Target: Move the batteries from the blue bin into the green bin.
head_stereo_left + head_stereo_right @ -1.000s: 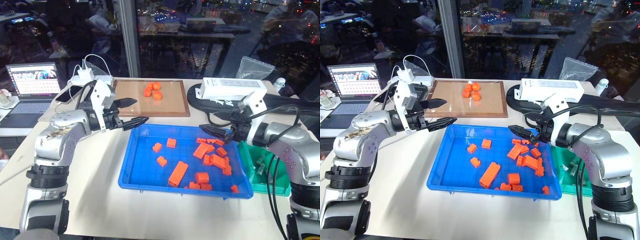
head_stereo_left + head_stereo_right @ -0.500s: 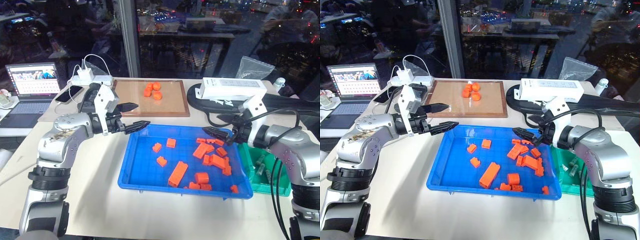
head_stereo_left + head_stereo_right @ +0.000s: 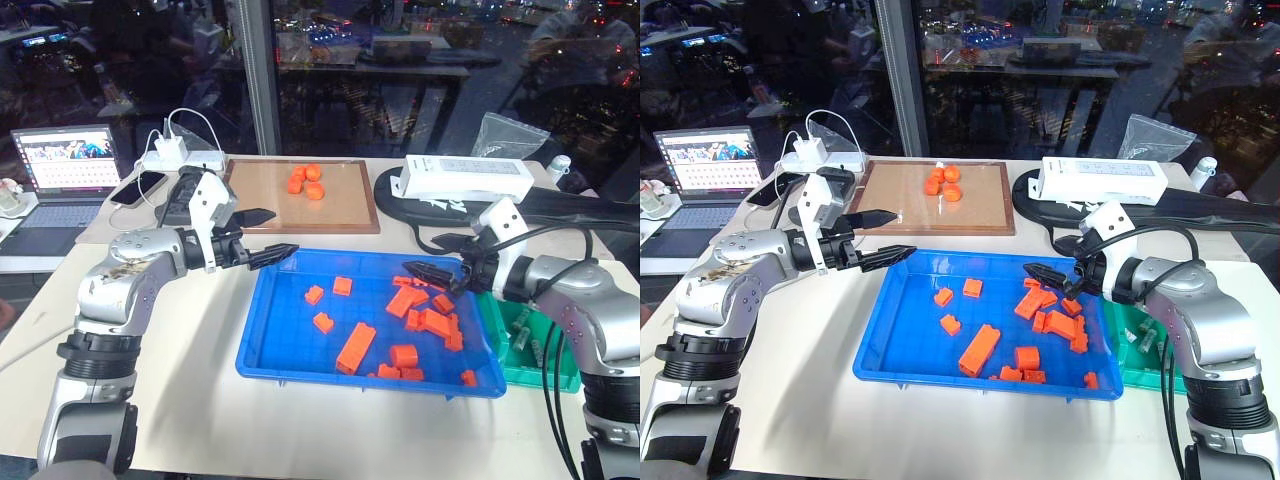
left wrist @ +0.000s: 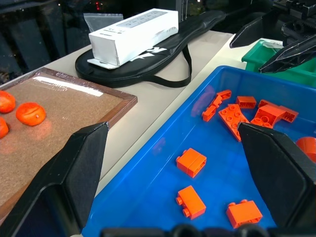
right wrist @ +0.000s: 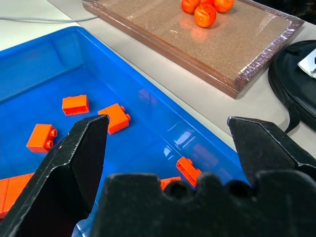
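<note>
Left claw (image 3: 262,235) spread wide and empty, hovering over the far left corner of the blue bin (image 3: 280,345), fingertips just past the bin's rim. Right claw (image 3: 438,256) also spread wide and empty, above the far right part of the blue bin, over a cluster of orange blocks (image 3: 428,310).

Blue bin near the front middle of the counter (image 3: 200,420), holding scattered orange blocks only, most gathered toward its right side, a few loose ones (image 3: 322,322) in the left half. No batteries discernible among them.

Green bin (image 3: 552,374) touching or just beside the blue bin's right edge, at the counter's right edge, partly hidden behind the right arm. Batteries (image 3: 521,325) lying inside the green bin as slim grey cylinders; exact count hard to tell.

Brown wooden-framed tray (image 3: 345,205) beyond the blue bin, toward the counter's far edge, carrying a few orange round pieces (image 3: 306,180). White box (image 3: 465,177) resting on a black bag (image 3: 420,205) at the far right. Laptop (image 3: 62,170) on a lower surface off the counter's left edge; white charger with cables (image 3: 175,152) at the far left corner.
</note>
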### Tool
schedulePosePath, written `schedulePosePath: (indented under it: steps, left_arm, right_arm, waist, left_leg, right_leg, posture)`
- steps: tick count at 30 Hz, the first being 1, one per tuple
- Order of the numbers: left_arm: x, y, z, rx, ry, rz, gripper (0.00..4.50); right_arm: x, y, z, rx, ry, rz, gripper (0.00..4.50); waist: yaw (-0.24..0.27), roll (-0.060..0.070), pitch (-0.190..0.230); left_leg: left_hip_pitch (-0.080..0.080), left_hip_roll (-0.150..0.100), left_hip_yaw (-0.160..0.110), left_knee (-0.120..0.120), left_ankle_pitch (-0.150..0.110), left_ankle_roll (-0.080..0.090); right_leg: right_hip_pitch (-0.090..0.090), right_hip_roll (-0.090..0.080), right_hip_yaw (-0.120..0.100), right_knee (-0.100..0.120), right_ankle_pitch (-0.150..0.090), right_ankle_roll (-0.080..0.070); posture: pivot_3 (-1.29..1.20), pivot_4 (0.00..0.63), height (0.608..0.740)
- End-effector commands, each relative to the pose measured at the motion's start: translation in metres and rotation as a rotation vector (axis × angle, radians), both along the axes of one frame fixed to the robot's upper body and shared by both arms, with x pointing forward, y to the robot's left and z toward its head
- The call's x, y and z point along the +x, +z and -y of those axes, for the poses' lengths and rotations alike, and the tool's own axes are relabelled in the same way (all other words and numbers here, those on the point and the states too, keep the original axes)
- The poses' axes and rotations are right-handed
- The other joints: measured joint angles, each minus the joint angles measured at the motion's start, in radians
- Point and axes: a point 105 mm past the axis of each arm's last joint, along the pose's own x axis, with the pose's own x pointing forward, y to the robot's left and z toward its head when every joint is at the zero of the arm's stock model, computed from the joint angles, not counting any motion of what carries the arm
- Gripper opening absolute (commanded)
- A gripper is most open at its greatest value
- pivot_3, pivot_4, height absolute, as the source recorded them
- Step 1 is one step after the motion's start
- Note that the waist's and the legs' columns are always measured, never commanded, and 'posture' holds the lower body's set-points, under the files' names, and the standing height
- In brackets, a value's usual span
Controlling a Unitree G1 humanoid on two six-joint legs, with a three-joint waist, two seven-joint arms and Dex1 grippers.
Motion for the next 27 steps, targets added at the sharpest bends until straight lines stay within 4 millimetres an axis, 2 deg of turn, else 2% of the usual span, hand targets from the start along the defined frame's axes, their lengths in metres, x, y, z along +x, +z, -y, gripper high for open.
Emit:
schedulePosePath:
  steps: [1,27]
  left_arm:
    - [-0.0011,0.0119,-0.0018,0.016,-0.004,0.060,4.50]
    - [-0.0043,0.0117,0.0006,0.005,-0.045,0.049,4.50]
  right_arm:
    - [-0.0009,0.0120,0.0015,-0.013,0.003,0.059,4.44]
    - [-0.0015,0.0148,-0.0012,-0.009,0.006,0.066,4.44]
  waist:
    - [0.000,0.000,0.000]
    - [0.000,0.000,0.000]
  left_leg:
    - [0.000,0.000,0.000,0.000,0.000,0.000]
    - [0.000,0.000,0.000,0.000,0.000,0.000]
  right_leg:
    - [0.000,0.000,0.000,0.000,0.000,0.000]
    - [0.000,0.000,0.000,0.000,0.000,0.000]
  posture:
    - [0.00,0.150,0.693]
    - [0.00,0.150,0.693]
